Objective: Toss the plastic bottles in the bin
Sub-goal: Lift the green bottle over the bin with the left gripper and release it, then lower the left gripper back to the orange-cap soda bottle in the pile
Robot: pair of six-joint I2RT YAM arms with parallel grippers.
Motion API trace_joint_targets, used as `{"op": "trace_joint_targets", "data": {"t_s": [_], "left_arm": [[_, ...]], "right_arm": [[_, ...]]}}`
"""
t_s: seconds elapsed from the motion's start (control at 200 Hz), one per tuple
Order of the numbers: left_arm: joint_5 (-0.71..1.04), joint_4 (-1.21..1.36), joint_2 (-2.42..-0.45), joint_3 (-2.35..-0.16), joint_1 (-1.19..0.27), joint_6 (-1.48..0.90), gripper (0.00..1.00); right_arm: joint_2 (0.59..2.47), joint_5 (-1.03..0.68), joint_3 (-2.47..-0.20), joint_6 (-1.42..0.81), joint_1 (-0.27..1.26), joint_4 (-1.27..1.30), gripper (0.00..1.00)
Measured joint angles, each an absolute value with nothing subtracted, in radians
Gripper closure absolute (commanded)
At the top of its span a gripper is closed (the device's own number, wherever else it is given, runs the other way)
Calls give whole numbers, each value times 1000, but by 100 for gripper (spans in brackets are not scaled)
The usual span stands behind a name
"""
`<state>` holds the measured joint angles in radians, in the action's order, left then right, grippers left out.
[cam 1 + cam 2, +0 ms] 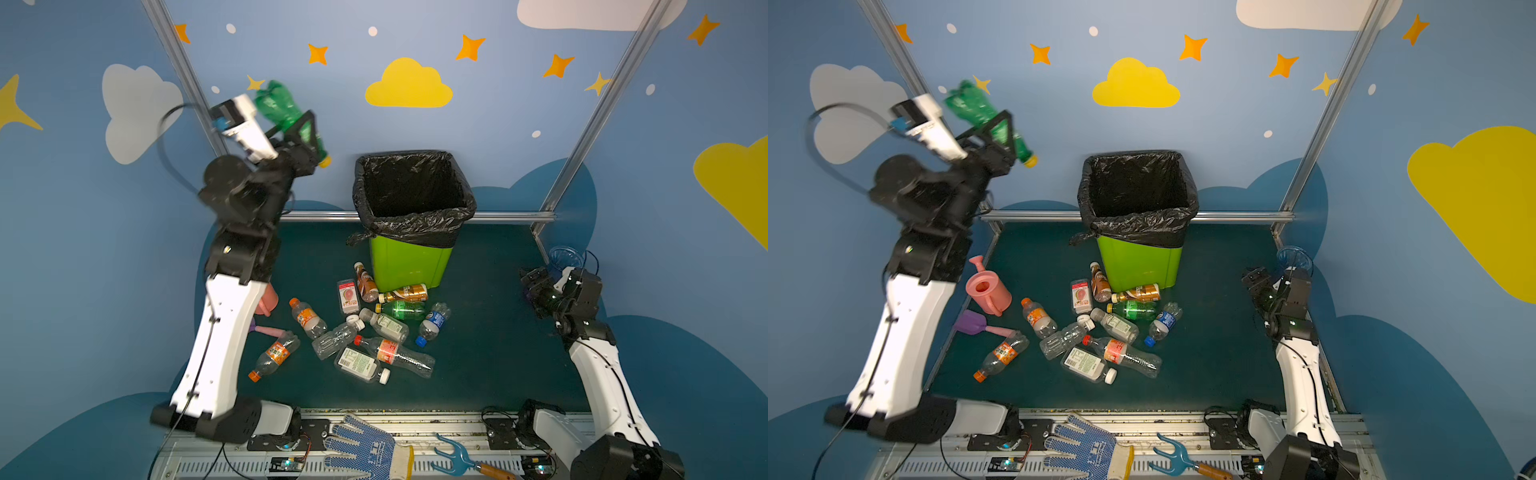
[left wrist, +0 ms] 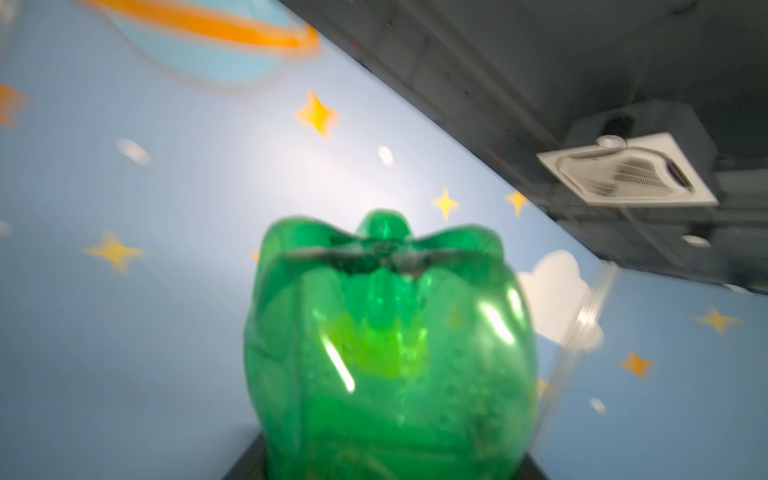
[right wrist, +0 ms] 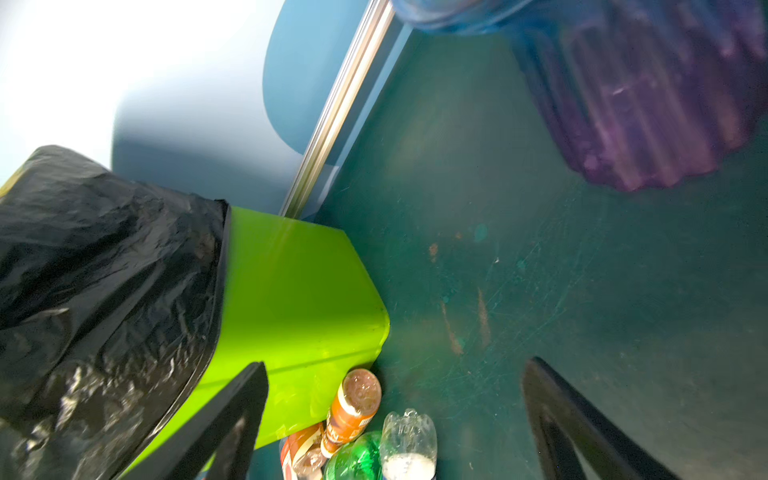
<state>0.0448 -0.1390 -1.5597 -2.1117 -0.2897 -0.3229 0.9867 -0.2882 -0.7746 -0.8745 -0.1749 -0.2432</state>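
Left gripper (image 1: pixel 304 129) is up high, and the green bottle (image 1: pixel 277 103) lies across its jaws, base up, yellow cap tipped down toward the bin (image 1: pixel 411 266). Everything there is smeared with blur, so I cannot tell whether the jaws are clamped on it or slack. The left wrist view is filled with the bottle's lobed base (image 2: pixel 386 353).

From both top views, the bottle is above and to the left of the bin, not over its mouth. So my call is this: get the cap across the black bag rim (image 1: pixel 415 226) before letting go, and drop it cap first. It looks light and empty, so I'd expect a bounce off the rim if it goes short.

Right gripper (image 3: pixel 397 365) sits low, well right of the bin, with its fingers spread wide and nothing between them. I'd leave it parked.

The other bottles (image 1: pixel 374 328) lie heaped on the table at the bin's foot, two of them touching its front wall, all waiting their turn
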Motion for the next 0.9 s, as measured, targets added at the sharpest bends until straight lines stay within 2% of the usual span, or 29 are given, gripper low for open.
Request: {"op": "trace_joint_targets", "data": {"t_s": [0.085, 0.17, 0.255, 0.36, 0.471, 0.501, 0.641, 0.741, 0.901], "left_arm": [[41, -333, -1867, -2497, -418, -293, 15], [43, -511, -2067, -2719, -490, -270, 0], [36, -650, -2170, -2846, -537, -242, 0], [16, -709, -2130, -2829, -563, -197, 0], [-41, -642, -1898, -2544, -575, -154, 0], [-73, -560, -1761, -2366, -576, -142, 0], [-207, -292, -1382, -1802, -558, -131, 0], [-295, -300, -1240, -1570, -475, -199, 0], [-366, -426, -1141, -1255, -325, -357, 0]], "right_arm": [[987, -303, -785, -855, -175, -262, 6], [976, -303, -789, -832, -175, -278, 5], [947, -292, -789, -821, -180, -297, 5], [919, -288, -789, -813, -189, -296, 5], [928, -294, -775, -817, -193, -279, 5], [937, -299, -767, -823, -194, -271, 5], [982, -314, -741, -833, -194, -263, 5], [999, -316, -740, -833, -195, -259, 5], [1015, -320, -740, -832, -200, -242, 5]]}}
